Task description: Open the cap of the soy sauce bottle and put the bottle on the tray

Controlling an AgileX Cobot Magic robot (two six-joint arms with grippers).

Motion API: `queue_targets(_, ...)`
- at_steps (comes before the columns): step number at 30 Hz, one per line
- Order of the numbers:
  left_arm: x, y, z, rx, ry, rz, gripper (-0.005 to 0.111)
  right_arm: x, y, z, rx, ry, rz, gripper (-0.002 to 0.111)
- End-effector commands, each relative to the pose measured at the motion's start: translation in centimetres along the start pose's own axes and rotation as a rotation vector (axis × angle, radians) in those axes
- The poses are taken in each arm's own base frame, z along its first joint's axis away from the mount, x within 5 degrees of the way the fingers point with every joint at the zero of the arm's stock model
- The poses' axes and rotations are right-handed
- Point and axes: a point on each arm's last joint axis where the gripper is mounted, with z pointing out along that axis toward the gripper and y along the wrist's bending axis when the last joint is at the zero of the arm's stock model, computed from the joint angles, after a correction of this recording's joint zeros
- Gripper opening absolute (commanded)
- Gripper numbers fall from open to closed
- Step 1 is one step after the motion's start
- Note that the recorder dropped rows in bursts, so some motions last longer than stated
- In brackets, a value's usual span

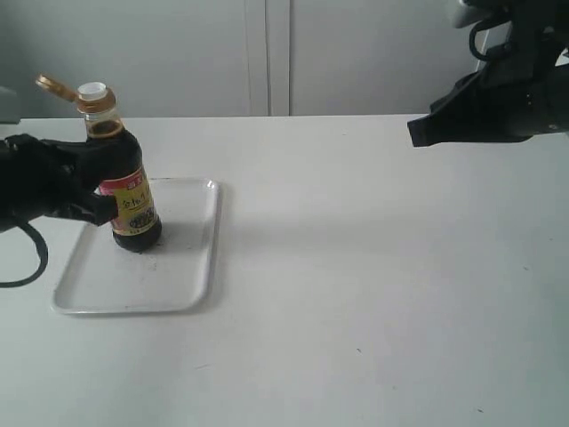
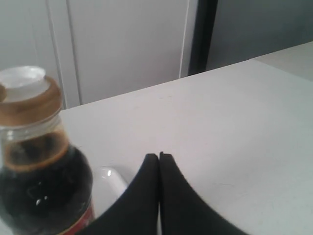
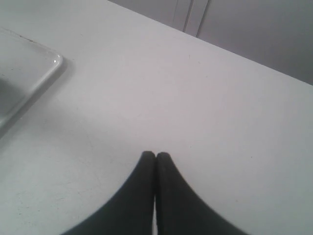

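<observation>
The soy sauce bottle (image 1: 132,200) stands upright on the far left part of the white tray (image 1: 191,276). Its orange-brown cap (image 1: 55,87) is flipped back on its hinge, baring the white spout (image 1: 92,90). My left gripper (image 1: 100,209) is shut with nothing in it, right beside the bottle on the bottle's left; whether it touches is unclear. In the left wrist view the bottle (image 2: 41,186) and the spout (image 2: 22,78) sit off to one side of the shut gripper (image 2: 159,155). My right gripper (image 1: 418,132) hangs high at the far right, shut and empty (image 3: 156,154).
A white tabletop (image 1: 373,285) spreads from the tray to the right edge. Pale cabinet doors (image 1: 267,53) stand behind the table. A corner of the tray (image 3: 29,73) shows in the right wrist view, as does one tray corner (image 2: 111,177) in the left wrist view.
</observation>
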Motion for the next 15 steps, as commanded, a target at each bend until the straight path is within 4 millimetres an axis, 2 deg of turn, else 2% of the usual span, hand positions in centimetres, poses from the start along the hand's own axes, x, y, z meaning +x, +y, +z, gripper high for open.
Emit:
queue_targets(1, -1.9, 0.0, 0.8, 0.046, 0.028, -0.024, 0.0, -0.1, 0.0, 0.0, 0.009, -0.018, -0.019, 0.0)
queue_targets(9, -7.1, 0.3, 2.3, 0.072, -0.003, -0.048, 0.0, -0.2, -0.1, 0.0, 0.015, -0.028, -0.012, 0.0)
queue_targets(15, -11.0, -0.5, 3.8, -0.062, 0.024, 0.075, 0.0, -0.2, -0.1, 0.0, 0.016, -0.03, -0.018, 0.0)
